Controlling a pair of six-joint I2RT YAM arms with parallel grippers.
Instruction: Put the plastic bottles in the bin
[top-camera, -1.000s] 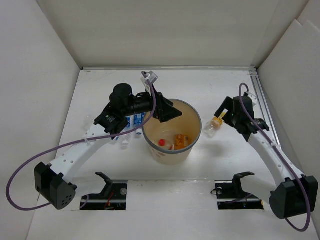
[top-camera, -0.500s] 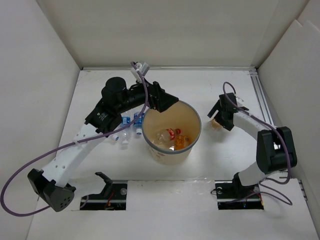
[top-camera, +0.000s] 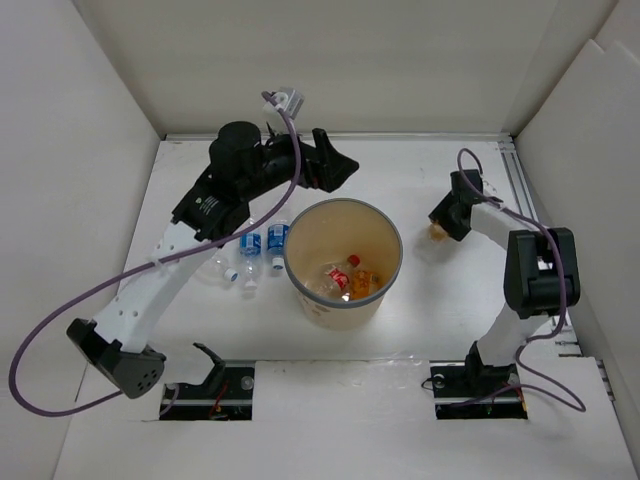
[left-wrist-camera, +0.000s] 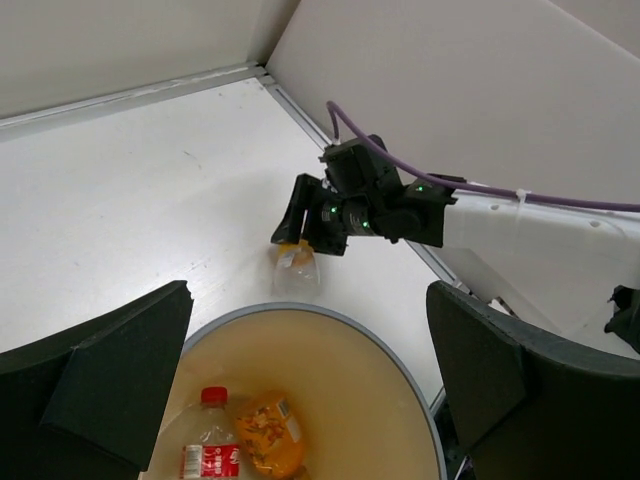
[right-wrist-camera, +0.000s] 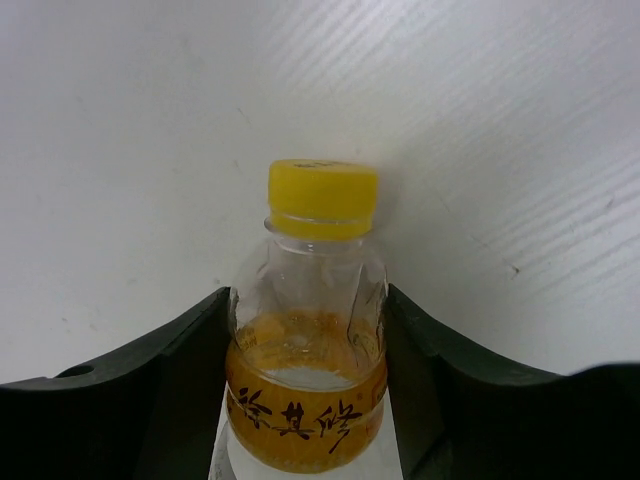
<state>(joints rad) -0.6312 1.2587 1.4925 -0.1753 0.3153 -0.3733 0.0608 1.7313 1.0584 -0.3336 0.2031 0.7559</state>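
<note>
The left end effector (top-camera: 337, 167) hangs released, its jaws spread wide and empty, over the surface (top-camera: 400, 170) just behind the far rim of the bin (top-camera: 340, 308). Below it, on the left of the bin, four plastic bottles wait: two blue-labelled bottles (top-camera: 250, 245) just beside the bin wall and two clear bottles (top-camera: 226, 271) a little further out. Inside the bin lie a red-labelled bottle (left-wrist-camera: 205, 445) and an orange bottle (left-wrist-camera: 268, 440), so the task looks partly done. To the right, well apart from the bin, the right end effector (right-wrist-camera: 307, 300) is clenched on a yellow-capped bottle (right-wrist-camera: 305, 370), its fingers (right-wrist-camera: 180, 370) pressing both sides of the orange label, the cap pointing away from the wrist. The step in hand, then, is the pick of this bottle (whether it has left the surface cannot be told from any view). The next move calls for a lift high enough to clear the grey-blue rim, a carry leftward until the bottle hangs over the open mouth, and only then a release. The left arm would do well to go down for the blue-labelled pair.
</note>
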